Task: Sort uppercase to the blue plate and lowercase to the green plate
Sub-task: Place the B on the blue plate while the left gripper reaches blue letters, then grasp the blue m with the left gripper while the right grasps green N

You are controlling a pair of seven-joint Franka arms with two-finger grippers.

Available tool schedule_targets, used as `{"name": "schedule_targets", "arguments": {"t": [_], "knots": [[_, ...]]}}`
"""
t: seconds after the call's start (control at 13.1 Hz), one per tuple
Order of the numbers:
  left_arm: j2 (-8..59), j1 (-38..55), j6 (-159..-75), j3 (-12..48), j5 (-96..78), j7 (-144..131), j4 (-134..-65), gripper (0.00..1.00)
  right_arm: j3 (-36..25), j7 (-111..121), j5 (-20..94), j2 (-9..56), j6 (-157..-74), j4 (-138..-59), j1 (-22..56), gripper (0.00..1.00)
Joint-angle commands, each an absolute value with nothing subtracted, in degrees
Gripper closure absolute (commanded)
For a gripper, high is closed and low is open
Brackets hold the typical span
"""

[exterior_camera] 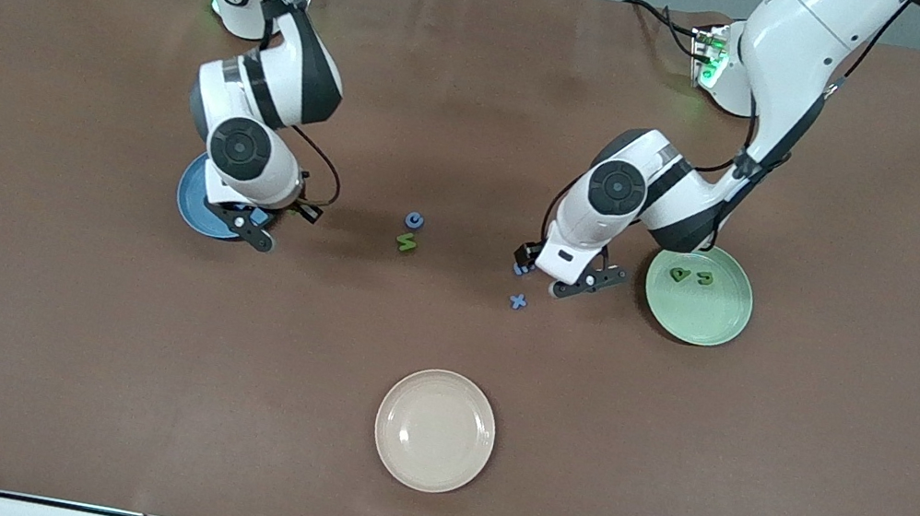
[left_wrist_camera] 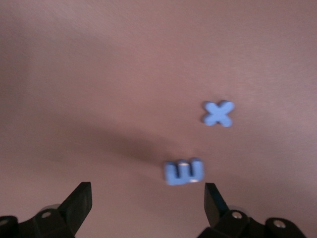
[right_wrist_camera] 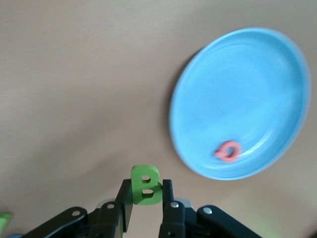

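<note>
A round cream plate [exterior_camera: 435,430] lay near the table's camera-side edge. The right gripper [right_wrist_camera: 146,210] was clamped shut on a small green foam B [right_wrist_camera: 145,184], raised beside the round blue plate [right_wrist_camera: 247,89], which held a red foam Q [right_wrist_camera: 228,150]; that arm bent steeply down over the plate. The left gripper [left_wrist_camera: 148,203], fingers spread wide and empty, hung low over a blue three-pronged letter [left_wrist_camera: 184,171], with a blue foam x [left_wrist_camera: 218,113] near it. Two green letters [exterior_camera: 692,276] lay in the pale green plate [exterior_camera: 706,323]. A blue C-like letter [exterior_camera: 414,220] and green N [exterior_camera: 406,241] lay mid-table.
</note>
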State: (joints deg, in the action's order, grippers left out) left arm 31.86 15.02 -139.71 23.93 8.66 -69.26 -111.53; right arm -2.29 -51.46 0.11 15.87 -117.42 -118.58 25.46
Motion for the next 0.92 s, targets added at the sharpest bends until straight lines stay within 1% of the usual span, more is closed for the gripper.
{"name": "schedule_targets", "arguments": {"t": [0.0, 0.15, 0.23, 0.31, 0.38, 0.54, 0.61, 0.76, 0.84], "knots": [[37.6, 17.7, -139.3, 22.4, 13.0, -77.5, -104.9, 0.0, -1.5, -46.9, -4.5, 11.1, -117.2, -126.5, 19.4, 1.0], [41.0, 18.5, -139.3, 22.2, 15.0, -82.3, -101.5, 0.0, -1.5, -46.6, -5.4, 11.1, -117.1, -128.4, 17.3, 0.99], [42.0, 18.5, -139.2, 22.2, 15.8, -83.5, -100.6, 0.0, -1.5, -46.8, -5.4, 11.2, -117.2, -128.8, 17.1, 0.96], [42.0, 18.5, -139.2, 22.2, 16.2, -84.1, -100.5, 0.0, -1.4, -47.2, -5.4, 11.0, -117.1, -128.8, 17.0, 0.61], [41.8, 18.4, -139.0, 22.2, 16.2, -84.2, -100.5, 0.0, -1.4, -47.9, -5.4, 10.8, -117.3, -128.8, 17.5, 0.01], [41.6, 18.4, -138.7, 22.3, 16.1, -84.5, -100.9, 0.01, -0.8, -52.0, -4.8, 10.6, -118.1, -128.0, 17.7, 0.0], [41.6, 18.5, -138.6, 22.3, 16.2, -85.2, -101.1, 0.01, -0.8, -54.2, -3.4, 10.8, -120.0, -127.5, 19.1, 0.0], [41.4, 18.5, -138.3, 22.3, 16.2, -85.6, -102.0, 0.05, -0.9, -57.9, 4.2, 11.1, -124.0, -126.5, 20.8, 0.0], [41.0, 18.5, -137.9, 22.3, 16.3, -85.6, -102.6, 0.07, -0.9, -60.3, 7.9, 11.2, -126.7, -125.9, 23.2, 0.0]]}}
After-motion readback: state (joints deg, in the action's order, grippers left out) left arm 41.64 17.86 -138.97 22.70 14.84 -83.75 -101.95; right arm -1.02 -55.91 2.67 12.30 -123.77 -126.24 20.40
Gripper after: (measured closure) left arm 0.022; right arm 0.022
